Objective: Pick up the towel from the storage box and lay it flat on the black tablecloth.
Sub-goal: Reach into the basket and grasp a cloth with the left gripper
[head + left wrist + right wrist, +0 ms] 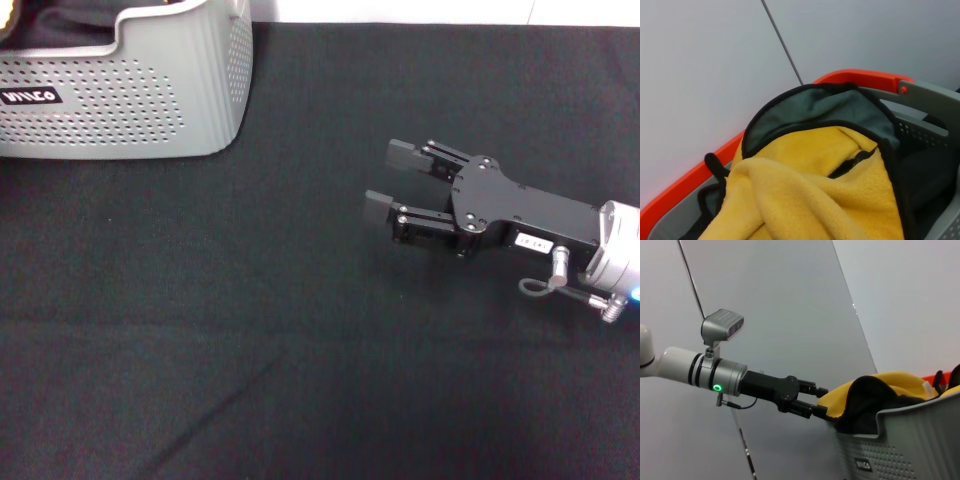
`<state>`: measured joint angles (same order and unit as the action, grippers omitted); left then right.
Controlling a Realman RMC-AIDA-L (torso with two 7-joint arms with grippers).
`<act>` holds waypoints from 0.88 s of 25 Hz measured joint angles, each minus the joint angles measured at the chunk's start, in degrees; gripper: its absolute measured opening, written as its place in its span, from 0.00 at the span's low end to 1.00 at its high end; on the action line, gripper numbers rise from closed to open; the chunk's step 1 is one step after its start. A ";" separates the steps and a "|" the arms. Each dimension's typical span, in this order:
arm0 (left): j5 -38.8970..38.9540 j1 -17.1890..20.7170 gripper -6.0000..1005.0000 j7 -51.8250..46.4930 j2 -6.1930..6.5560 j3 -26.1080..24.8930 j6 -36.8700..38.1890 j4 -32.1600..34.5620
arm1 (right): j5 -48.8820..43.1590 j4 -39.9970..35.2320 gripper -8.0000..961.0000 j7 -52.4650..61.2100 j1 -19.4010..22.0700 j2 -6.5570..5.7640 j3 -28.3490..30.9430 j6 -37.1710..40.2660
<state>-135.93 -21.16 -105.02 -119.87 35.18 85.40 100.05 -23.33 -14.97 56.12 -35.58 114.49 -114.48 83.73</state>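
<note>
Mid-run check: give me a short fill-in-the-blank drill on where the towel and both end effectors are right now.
1. The towel lies bunched inside the storage ____.
2. The towel's bright face is ____.
3. The right end effector hovers with fingers ____ above the black tablecloth.
4. The left end effector reaches the towel from the box's ____ side.

Missing words: box; yellow; open; outer

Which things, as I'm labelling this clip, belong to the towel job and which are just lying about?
Job: towel, in the storage box; black tablecloth; left gripper, at the towel; right gripper, open, over the tablecloth.
Just there: orange rim beside the box; grey wall.
</note>
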 joint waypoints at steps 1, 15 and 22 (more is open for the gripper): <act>0.00 0.05 0.77 0.00 0.00 0.20 -0.06 -0.01 | 0.03 0.00 0.87 -0.04 0.13 0.00 0.17 0.00; -2.22 0.27 0.42 0.00 0.00 1.85 0.16 -0.75 | 0.03 0.00 0.88 -0.13 1.31 0.20 1.64 0.22; 0.41 0.82 0.19 -1.71 0.05 1.32 2.08 2.97 | -0.05 -0.46 0.87 -0.84 2.61 0.29 3.24 0.87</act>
<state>-135.52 -20.34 -106.73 -119.83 36.50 87.49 103.02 -23.38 -15.43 55.28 -32.96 114.78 -111.24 84.59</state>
